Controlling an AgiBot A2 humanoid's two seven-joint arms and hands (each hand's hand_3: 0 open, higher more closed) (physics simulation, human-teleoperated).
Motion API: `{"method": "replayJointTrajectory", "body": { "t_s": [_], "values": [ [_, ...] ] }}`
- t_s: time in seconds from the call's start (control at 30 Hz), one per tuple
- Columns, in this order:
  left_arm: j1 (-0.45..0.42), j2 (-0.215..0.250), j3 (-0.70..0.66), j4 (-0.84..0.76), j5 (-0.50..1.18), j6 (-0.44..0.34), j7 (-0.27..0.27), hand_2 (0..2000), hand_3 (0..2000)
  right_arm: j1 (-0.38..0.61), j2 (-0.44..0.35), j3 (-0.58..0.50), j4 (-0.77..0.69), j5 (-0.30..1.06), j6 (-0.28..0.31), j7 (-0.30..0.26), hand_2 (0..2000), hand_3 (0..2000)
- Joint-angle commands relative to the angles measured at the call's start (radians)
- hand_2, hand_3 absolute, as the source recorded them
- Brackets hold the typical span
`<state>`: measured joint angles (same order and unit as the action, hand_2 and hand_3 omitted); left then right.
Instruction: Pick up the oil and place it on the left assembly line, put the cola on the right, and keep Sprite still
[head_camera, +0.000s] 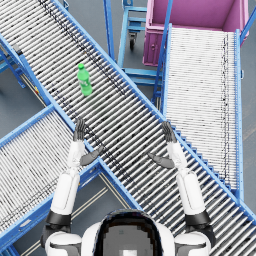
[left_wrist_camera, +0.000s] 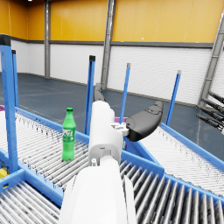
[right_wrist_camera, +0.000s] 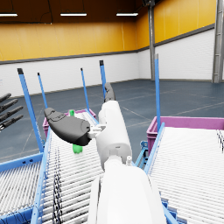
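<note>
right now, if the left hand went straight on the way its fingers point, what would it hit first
Probably the Sprite bottle, upright on the middle conveyor ahead of the left hand. The left wrist view shows the bottle a little off to one side, so the hand might just pass it.

**Three Views Onto One Conveyor**

From the head: set high, looking steeply down on the diagonal middle conveyor (head_camera: 125, 125). From each wrist: mounted close on the left forearm (left_wrist_camera: 103, 144) and right forearm (right_wrist_camera: 114, 135), facing level outward across the rollers. Shared in all three: the Sprite bottle (head_camera: 84, 80) (left_wrist_camera: 68, 134) (right_wrist_camera: 77, 148) standing on that conveyor.
</note>
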<state>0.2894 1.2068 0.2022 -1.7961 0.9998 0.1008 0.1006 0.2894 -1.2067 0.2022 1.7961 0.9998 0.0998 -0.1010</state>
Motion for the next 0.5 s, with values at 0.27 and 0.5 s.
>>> {"method": "replayJointTrajectory", "body": {
  "t_s": [0.27,0.5],
  "values": [
    [0.000,0.000,0.000,0.000,0.000,0.000,0.000,0,0,0.000,0.000,0.000,0.000,0.000,0.000,0.000,0,0],
    [0.000,0.000,0.000,0.000,0.000,0.000,0.000,0,0,0.000,0.000,0.000,0.000,0.000,0.000,0.000,0,0]
  ]
}}
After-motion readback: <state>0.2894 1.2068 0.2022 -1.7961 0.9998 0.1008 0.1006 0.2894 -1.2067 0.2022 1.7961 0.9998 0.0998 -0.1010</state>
